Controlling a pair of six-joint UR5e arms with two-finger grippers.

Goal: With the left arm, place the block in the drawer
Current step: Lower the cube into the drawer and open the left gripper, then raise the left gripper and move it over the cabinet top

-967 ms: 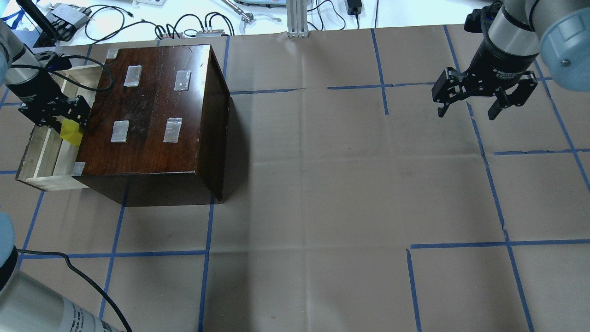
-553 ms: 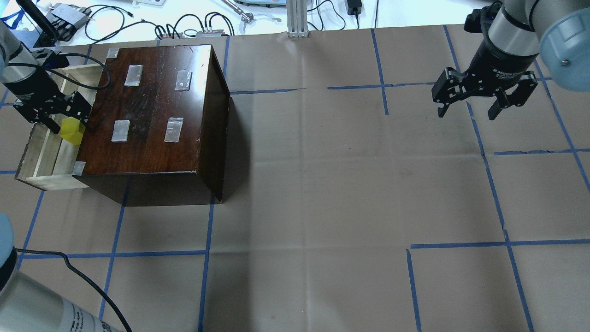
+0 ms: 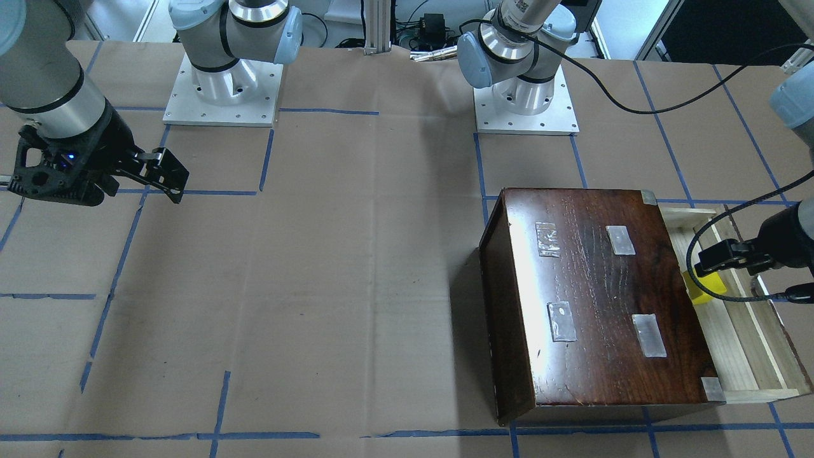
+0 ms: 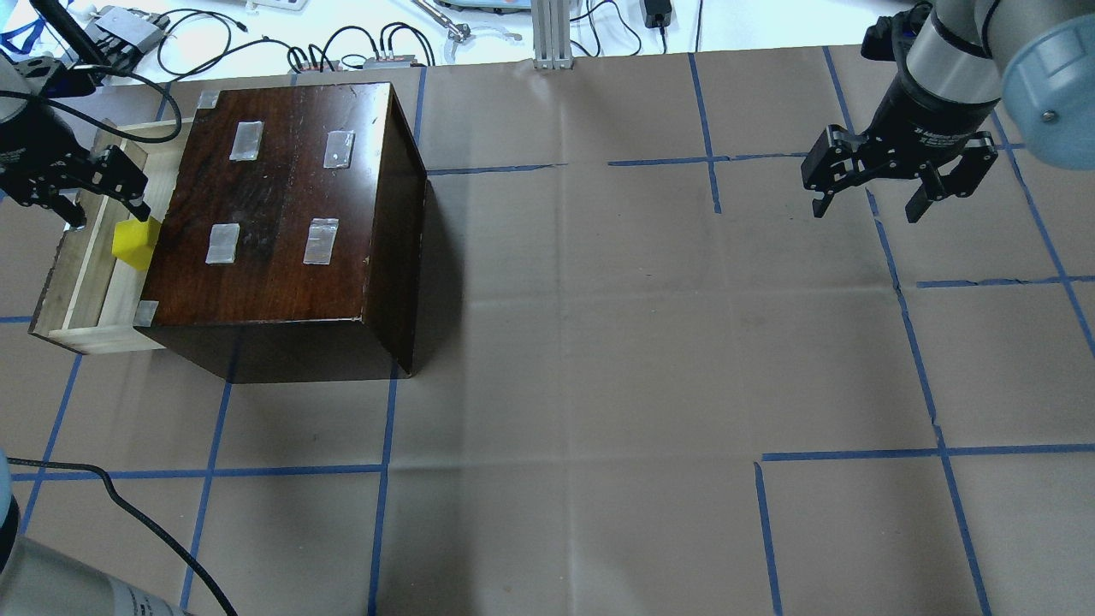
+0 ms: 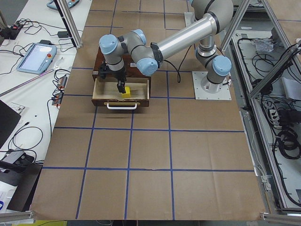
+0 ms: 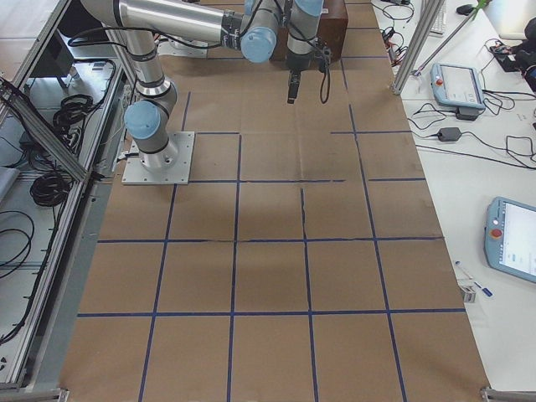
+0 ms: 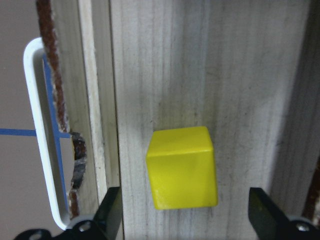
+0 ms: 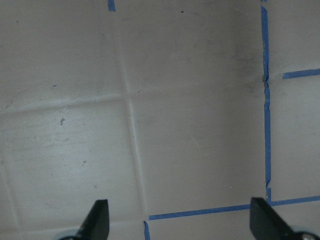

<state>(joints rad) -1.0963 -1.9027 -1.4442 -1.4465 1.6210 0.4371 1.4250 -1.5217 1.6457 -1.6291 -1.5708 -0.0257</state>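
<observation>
The yellow block [image 4: 133, 241] rests on the floor of the pulled-out pale wood drawer [image 4: 81, 282], close to the dark cabinet [image 4: 282, 205]. My left gripper [image 4: 107, 214] is open and empty, above the block and apart from it. In the left wrist view the block [image 7: 182, 167] lies on the drawer floor [image 7: 250, 100] between my spread fingertips [image 7: 112, 212]. The front view shows the block [image 3: 704, 287] in the drawer [image 3: 744, 343] under the left gripper [image 3: 722, 257]. My right gripper [image 4: 867, 211] is open and empty, far off above bare paper.
The drawer's white handle [image 7: 32, 125] is on its outer front. The cabinet top [image 3: 598, 299] carries several tape patches. Brown paper with blue tape lines [image 4: 599, 385] covers the table. Cables and gear [image 4: 342, 43] lie along the far edge.
My left gripper has opened and let go of the block, then lifted and drawn back from it. The block now sits on the drawer floor. The right arm has not moved.
</observation>
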